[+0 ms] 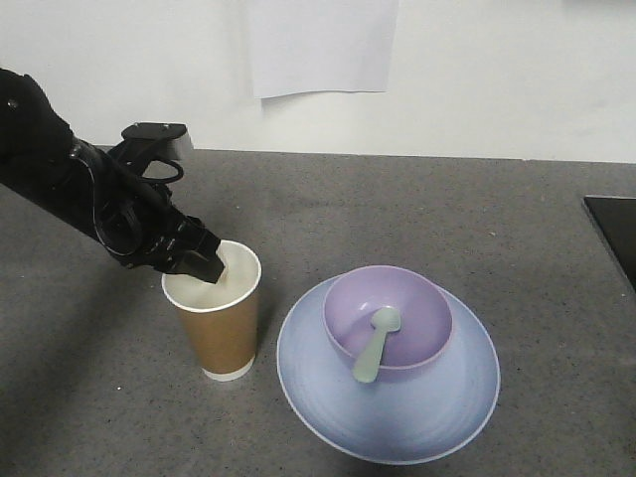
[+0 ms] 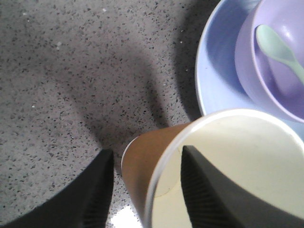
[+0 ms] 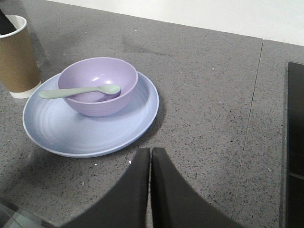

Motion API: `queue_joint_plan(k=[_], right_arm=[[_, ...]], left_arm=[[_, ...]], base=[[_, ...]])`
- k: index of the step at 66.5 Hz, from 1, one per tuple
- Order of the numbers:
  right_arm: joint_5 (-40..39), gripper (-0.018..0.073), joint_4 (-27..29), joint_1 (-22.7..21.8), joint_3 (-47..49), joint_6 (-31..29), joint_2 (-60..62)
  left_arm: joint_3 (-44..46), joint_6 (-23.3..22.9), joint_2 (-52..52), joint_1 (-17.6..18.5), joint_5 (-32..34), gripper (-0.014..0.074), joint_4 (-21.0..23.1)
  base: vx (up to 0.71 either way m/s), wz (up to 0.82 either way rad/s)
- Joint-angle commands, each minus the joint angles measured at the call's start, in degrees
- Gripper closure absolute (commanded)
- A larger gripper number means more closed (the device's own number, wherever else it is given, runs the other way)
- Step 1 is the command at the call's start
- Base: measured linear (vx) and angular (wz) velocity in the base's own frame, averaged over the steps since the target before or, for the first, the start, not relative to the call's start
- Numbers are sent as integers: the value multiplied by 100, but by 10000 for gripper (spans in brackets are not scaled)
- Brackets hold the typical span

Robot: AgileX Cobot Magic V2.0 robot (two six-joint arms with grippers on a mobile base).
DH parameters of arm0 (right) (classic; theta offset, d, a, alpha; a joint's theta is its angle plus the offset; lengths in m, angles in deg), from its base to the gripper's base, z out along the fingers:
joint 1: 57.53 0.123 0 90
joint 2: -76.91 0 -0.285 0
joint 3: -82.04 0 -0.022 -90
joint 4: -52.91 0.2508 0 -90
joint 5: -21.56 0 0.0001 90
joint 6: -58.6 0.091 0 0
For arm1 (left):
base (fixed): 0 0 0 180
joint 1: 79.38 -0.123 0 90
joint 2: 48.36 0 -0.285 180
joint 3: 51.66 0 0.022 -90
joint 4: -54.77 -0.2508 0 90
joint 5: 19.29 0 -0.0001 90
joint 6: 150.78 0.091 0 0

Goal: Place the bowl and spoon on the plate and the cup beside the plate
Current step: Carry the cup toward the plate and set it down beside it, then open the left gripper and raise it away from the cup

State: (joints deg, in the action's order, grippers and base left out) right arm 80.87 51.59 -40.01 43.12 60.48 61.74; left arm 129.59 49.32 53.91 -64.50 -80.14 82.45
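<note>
Left gripper: straddling the cup rim, one finger inside, one outside; whether it pinches, cannot tell.
Cup: upright, nothing seen inside, just beside the plate.
Plate: to the right of the cup, carrying the bowl.
Bowl: spoon in it, handle over the rim.
Right gripper: jaws pressed together, hovering high, away from the plate.
Open room: bare grey counter beside the cup.

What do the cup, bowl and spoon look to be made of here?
Cup: likely paper, with a matte brown wall, white rolled rim and white base band.
Bowl: probably plastic, with an even lavender colour and a soft highlight inside.
Spoon: looks like pale mint plastic with a smooth, dull sheen.
</note>
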Motion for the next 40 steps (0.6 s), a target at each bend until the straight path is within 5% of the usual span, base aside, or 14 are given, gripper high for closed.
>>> queue_joint_plan(k=[1, 23, 40], right_arm=[[-373, 565, -16, -27, 110, 11, -154], [-1113, 565, -144, -27, 110, 35, -190], [-1830, 565, -912, -27, 110, 718, -972]], left_arm=[[105, -24, -409, 46, 167, 253, 275], [105, 40, -1346, 46, 284, 291, 114], [23, 132, -2793, 46, 1031, 594, -381]], base=[[0, 0], [0, 0], [0, 0]])
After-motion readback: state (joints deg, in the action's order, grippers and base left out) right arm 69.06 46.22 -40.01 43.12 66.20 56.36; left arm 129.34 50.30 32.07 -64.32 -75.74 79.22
